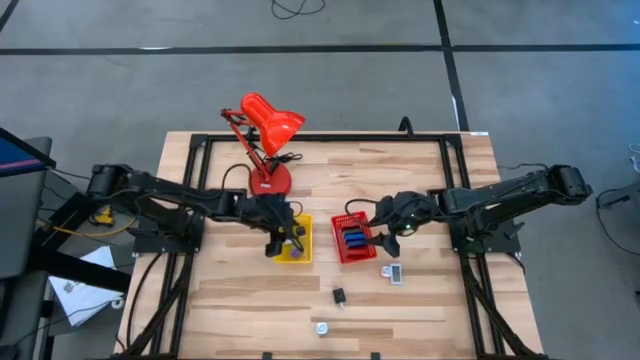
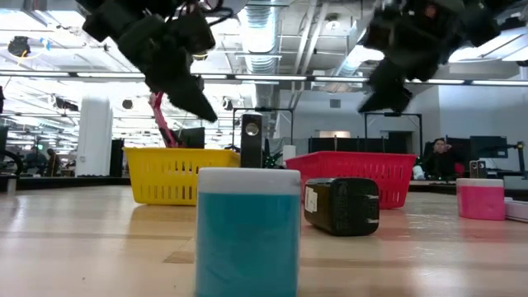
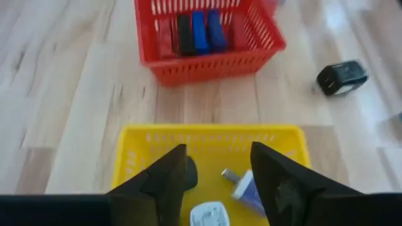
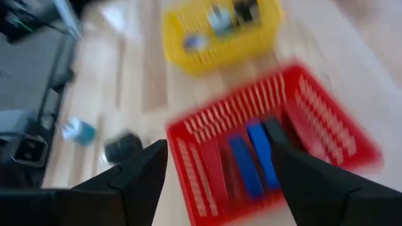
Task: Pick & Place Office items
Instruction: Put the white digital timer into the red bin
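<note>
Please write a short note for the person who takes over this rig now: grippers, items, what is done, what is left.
Left gripper: open, empty, above the yellow tray, which holds a few small pieces.
Right gripper: open, empty, over the red tray.
Done: blue pieces and a dark one lie in the red tray.
Left: black piece, silvery piece and pink-white piece on the table.

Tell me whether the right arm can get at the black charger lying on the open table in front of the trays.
Probably yes. The black charger lies alone on bare wood, nothing over it. The right end effector hangs open above the red tray, just behind it.
</note>
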